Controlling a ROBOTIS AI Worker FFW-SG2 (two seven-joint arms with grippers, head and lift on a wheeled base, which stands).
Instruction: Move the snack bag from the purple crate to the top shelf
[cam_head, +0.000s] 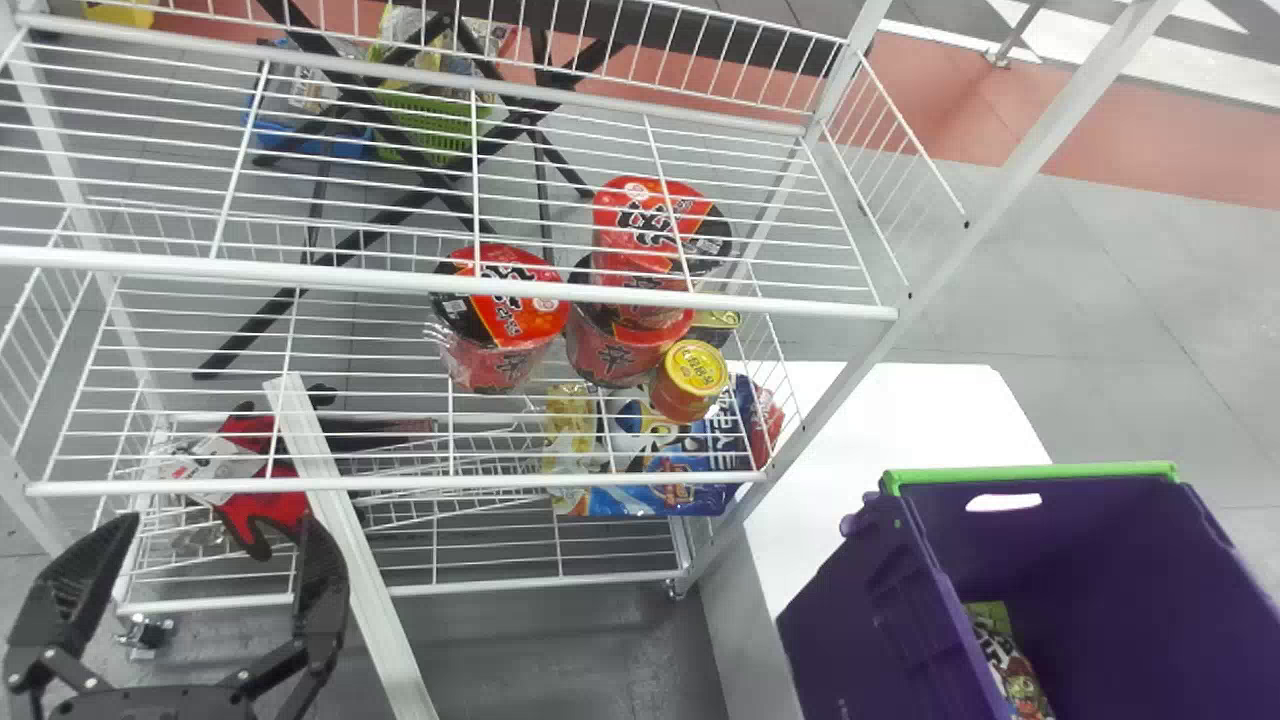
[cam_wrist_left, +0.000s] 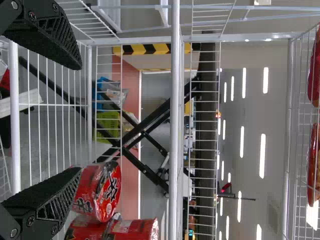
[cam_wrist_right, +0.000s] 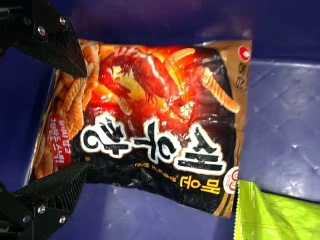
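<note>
Right hand (cam_wrist_right: 86, 121) is hanging wide open over snack bag (cam_wrist_right: 165, 115), gripping nothing, contact unclear | snack bag is lying in purple crate (cam_head: 1130, 560) | green packet (cam_wrist_right: 280, 216) is lying by its edge | left hand (cam_head: 222, 518) is hanging wide open, empty, before wire rack (cam_head: 200, 266) | red noodle cups (cam_head: 505, 300) are sitting on rack, one stacked

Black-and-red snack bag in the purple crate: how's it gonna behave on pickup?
The snack bag is probably light for its size and a bit floppy: it's a wrinkled film pouch. Glossy highlights suggest a slippery surface. Crunchy-looking snacks pictured on the front hint that a hard squeeze might crush the contents.
</note>
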